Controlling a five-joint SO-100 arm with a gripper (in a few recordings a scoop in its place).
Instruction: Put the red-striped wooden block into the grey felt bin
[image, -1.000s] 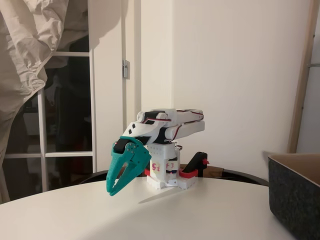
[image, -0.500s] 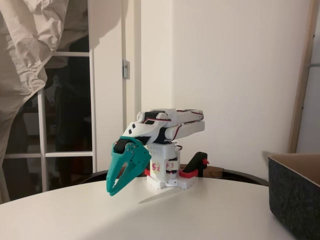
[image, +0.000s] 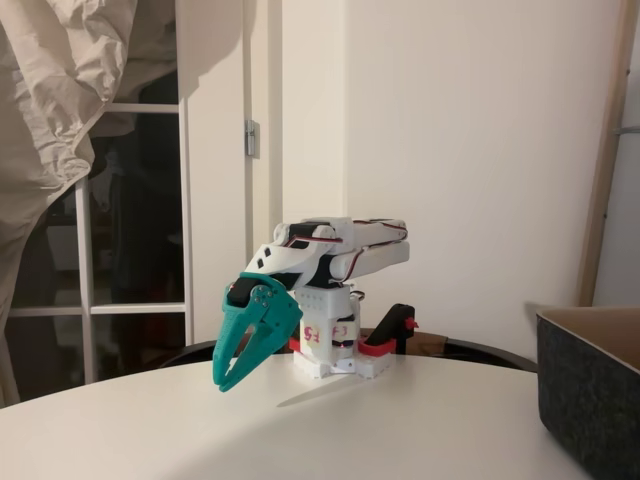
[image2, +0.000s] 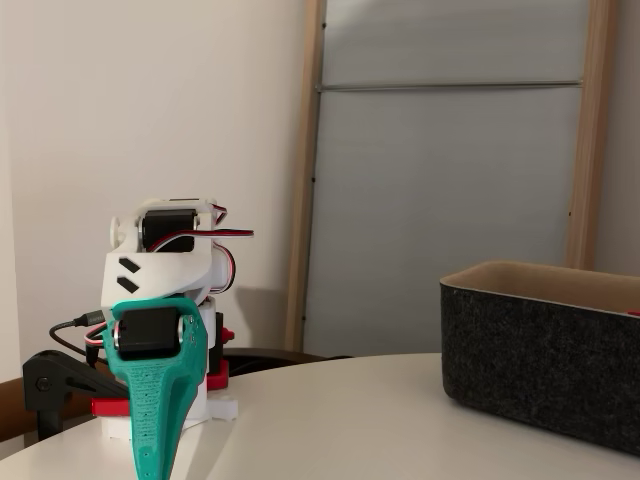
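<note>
The teal hand (image: 228, 380) hangs folded beneath the white arm (image: 330, 248), its tips pointing down just above the white table (image: 330, 430). Its two fingers are fully closed, holding and touching nothing. The grey felt bin (image2: 540, 355) sits on the table, well apart from the hand, at the right in both fixed views.

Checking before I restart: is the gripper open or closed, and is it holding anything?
Gripper: fully closed, holding nothing, pointing down at the table.
</note>
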